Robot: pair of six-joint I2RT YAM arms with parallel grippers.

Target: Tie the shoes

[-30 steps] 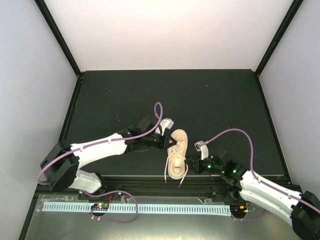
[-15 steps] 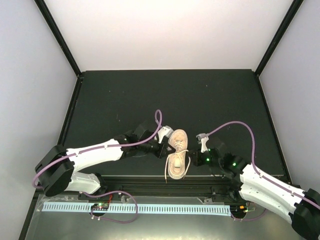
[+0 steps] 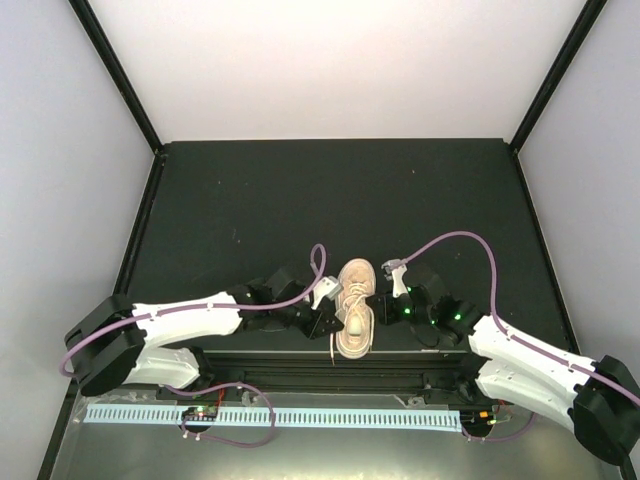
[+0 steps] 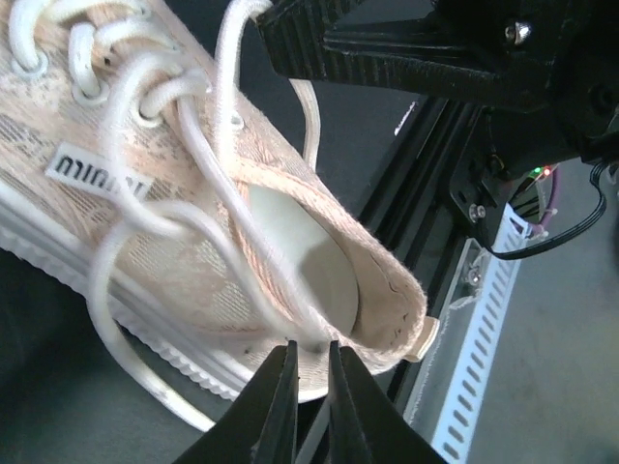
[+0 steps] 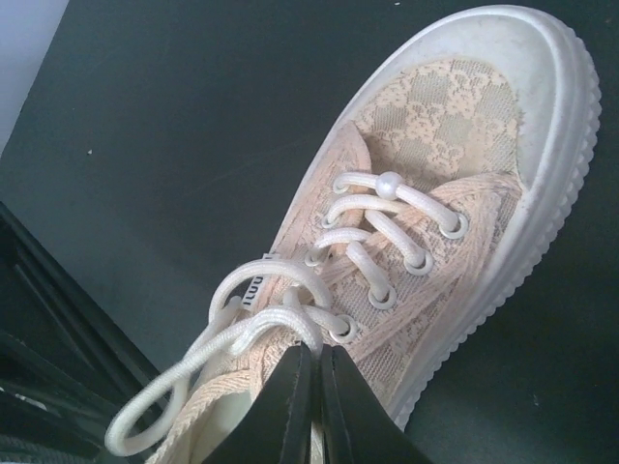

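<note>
The pale beige-pink sneaker (image 3: 357,285) lies on the black mat near the front edge, toe pointing away from the arms. Its cream-white laces (image 5: 290,295) are loose, with a loop over the tongue. My left gripper (image 3: 336,318) is at the shoe's left side by the heel. In the left wrist view its jaws (image 4: 309,356) pinch a lace strand beside the shoe's collar (image 4: 387,290). My right gripper (image 3: 378,308) is at the shoe's right side. In the right wrist view its jaws (image 5: 317,358) are closed on a lace strand just below the lowest eyelets.
A black metal rail (image 3: 400,365) runs along the front edge just behind the heel, with a white perforated strip (image 3: 300,415) below it. Purple cables (image 3: 470,245) arch over both arms. Pale walls enclose the mat (image 3: 300,190) at the back and sides.
Both grippers have closed in on the shoe from either side, the left one sliding back toward the heel. One of the lace ends that trailed over the front rail still trails there, left of the heel.
</note>
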